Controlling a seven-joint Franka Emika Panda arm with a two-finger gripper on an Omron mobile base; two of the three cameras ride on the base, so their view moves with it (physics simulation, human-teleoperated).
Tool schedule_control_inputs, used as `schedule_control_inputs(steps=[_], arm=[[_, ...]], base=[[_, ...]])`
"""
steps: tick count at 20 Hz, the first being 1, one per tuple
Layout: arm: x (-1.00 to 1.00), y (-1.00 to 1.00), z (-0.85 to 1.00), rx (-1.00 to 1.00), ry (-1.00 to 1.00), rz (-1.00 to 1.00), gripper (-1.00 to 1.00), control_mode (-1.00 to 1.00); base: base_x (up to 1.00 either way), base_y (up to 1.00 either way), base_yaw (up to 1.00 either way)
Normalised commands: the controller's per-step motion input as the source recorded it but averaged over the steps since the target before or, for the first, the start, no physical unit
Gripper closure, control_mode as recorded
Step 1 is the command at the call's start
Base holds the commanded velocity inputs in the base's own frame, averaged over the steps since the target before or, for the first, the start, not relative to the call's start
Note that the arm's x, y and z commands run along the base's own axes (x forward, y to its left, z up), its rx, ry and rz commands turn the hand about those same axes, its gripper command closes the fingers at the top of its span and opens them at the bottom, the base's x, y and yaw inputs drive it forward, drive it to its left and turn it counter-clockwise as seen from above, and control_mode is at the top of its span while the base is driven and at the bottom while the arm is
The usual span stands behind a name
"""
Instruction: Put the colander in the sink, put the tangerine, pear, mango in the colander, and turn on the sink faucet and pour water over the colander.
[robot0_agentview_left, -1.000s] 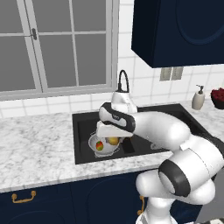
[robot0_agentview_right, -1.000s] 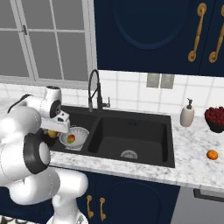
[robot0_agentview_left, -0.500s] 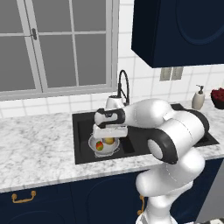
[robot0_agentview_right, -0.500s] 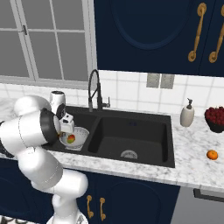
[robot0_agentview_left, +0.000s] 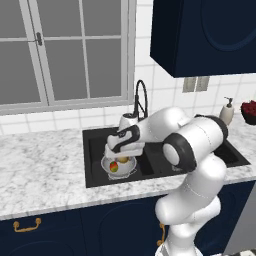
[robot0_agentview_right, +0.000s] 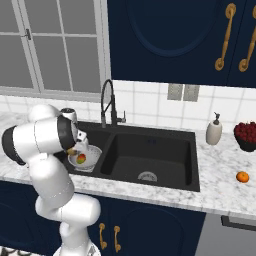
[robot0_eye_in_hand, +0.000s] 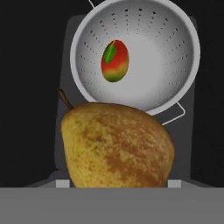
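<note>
Left base view: at centre frame the two-finger gripper (robot0_agentview_left: 121, 155) hangs over the round perforated silver colander (robot0_agentview_left: 118, 167) in the black rectangular sink (robot0_agentview_left: 95, 160).

Right base view: a small bright orange tangerine (robot0_agentview_right: 242, 176) lies on veined white marble at right.

Hand view: the speckled yellowish-brown pear (robot0_eye_in_hand: 117, 145) sits pinched between the fingertips at the bottom; above it, the oval red-green mango (robot0_eye_in_hand: 115, 61) lies inside the colander.

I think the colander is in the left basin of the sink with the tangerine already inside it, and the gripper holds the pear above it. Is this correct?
Not quite. The fruit inside the colander is the mango, red, green and yellow, as the hand view shows. The tangerine lies on the counter right of the sink. The rest holds: the gripper holds the pear above the colander.
</note>
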Motion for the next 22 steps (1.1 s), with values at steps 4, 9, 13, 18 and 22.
schedule_control_inputs(steps=[4,9,13,18,22], arm=[[0.29,0.0,-0.31,-0.03,0.0,0.0,1.0,-1.0],[0.17,0.09,-0.21,-0.07,0.0,0.0,1.0,-1.0],[0.25,0.27,-0.17,-0.08,0.0,0.0,1.0,-1.0],[0.45,0.08,-0.09,0.0,0.0,0.0,1.0,-1.0],[0.48,0.0,-0.16,0.0,0.0,0.0,1.0,-1.0]], base=[[0.0,0.0,0.0],[0.0,0.0,0.0],[0.0,0.0,0.0],[0.0,0.0,0.0],[0.0,0.0,0.0]])
